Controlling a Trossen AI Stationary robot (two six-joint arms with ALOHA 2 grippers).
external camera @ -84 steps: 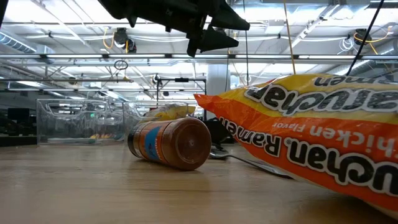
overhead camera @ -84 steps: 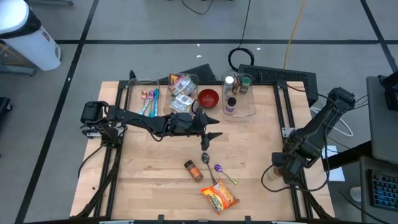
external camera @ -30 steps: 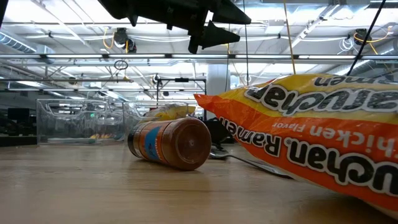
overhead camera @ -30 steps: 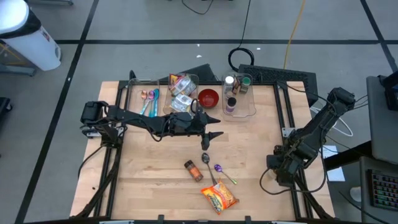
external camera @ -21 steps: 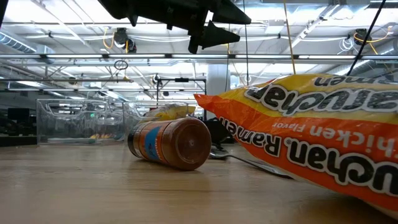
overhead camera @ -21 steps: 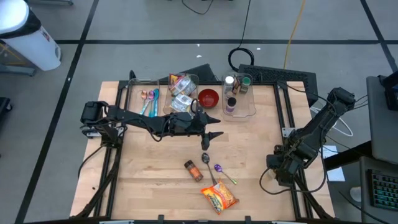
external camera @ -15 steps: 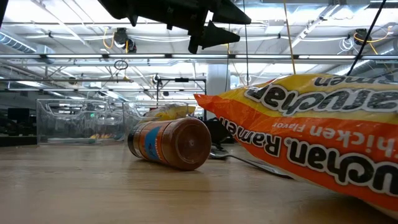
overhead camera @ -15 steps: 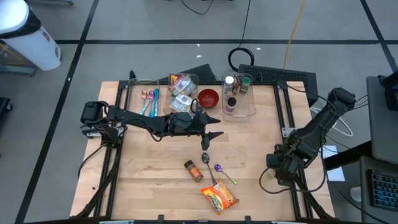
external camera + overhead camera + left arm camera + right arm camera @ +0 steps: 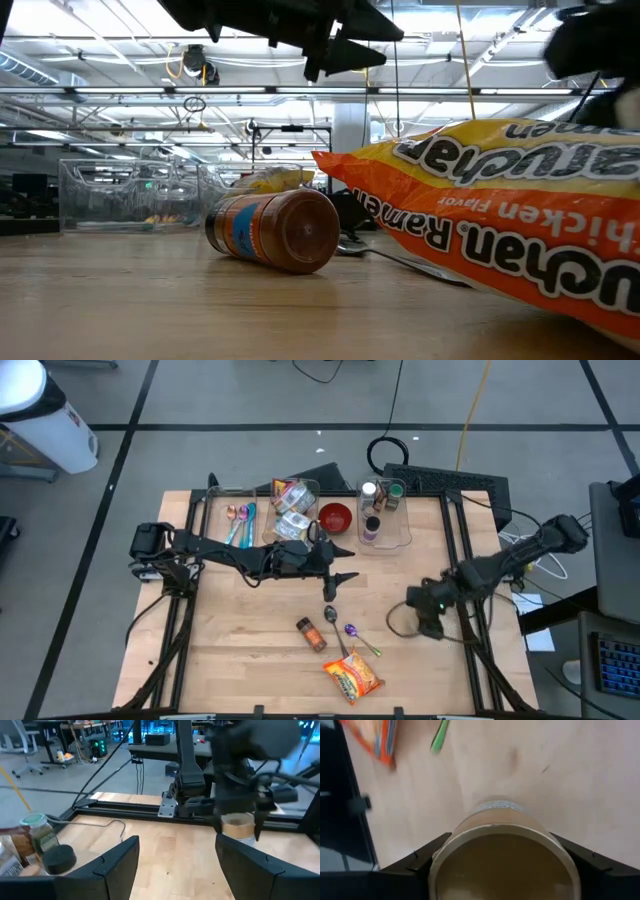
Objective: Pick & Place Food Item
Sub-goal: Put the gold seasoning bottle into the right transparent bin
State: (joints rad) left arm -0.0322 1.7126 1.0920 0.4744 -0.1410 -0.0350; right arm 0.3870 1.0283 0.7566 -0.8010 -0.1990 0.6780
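Note:
An orange ramen packet [image 9: 352, 676] lies near the table's front edge, with a brown spice bottle [image 9: 311, 633] on its side and two spoons [image 9: 343, 628] just beyond it. My right gripper [image 9: 408, 620] hovers to their right, shut on a jar of tan spice, which the left wrist view also shows [image 9: 239, 827]. My left gripper [image 9: 345, 577] hangs open above the table's middle with nothing between its fingers [image 9: 122, 855]. My right gripper has the jar between its two fingers, one on each side just below the rim [image 9: 451, 845]. The fingers slant down from the table's right side. The jar's closed end faces the wrist, and the jar looks clear of the table [image 9: 239, 834].
Clear bins [image 9: 385, 530] with spoons, snack packets and spice jars stand along the far edge, with a red bowl [image 9: 336, 517] between them. Black frame rails [image 9: 468, 590] run along the table's left and right sides. Bare wood lies between the two grippers.
My right arm has swung from the table's right edge toward the middle and a little toward the far edge, carrying the tan jar along. The left arm has stayed where it was.

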